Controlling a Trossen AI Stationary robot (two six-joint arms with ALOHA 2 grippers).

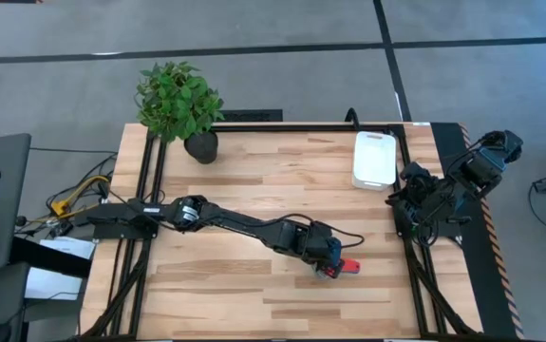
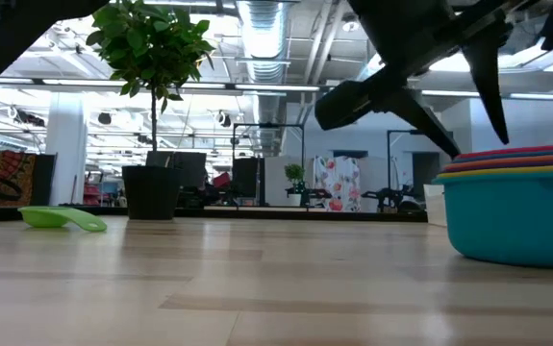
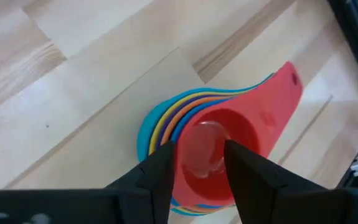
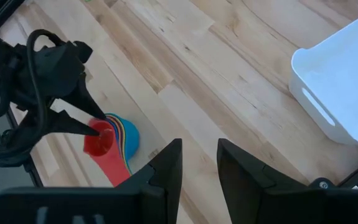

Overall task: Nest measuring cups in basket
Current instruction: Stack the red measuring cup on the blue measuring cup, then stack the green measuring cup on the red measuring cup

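1. We see the nested measuring cups (image 1: 342, 267) stacked on the counter (image 1: 254, 313), toward its near-right part, well apart from every edge; the red cup sits innermost on top, with orange, yellow, blue and teal rims showing around it, and its flat red handle points toward the right edge.
2. Our left gripper (image 3: 197, 163) hangs directly over that stack with its fingers parted, one tip on either side of one wall of the red cup's bowl; we cannot tell whether they touch it.
3. The left arm (image 1: 235, 220) reaches from the left edge diagonally across the middle of the counter, sloping down to the stack.
4. Bare wood lies open along the near edge and between the stack and the far edge.
5. One green cup (image 2: 60, 218) lies alone on the counter in the low view, near the plant pot (image 1: 201, 146).
6. The right gripper (image 4: 198, 163) waits at the right edge, folded back, its fingers slightly apart and holding nothing.
7. The white basket (image 1: 375, 158) sits in the far-right corner, just beside the right arm.
8. The plant pot stands at the far edge, toward the left corner.
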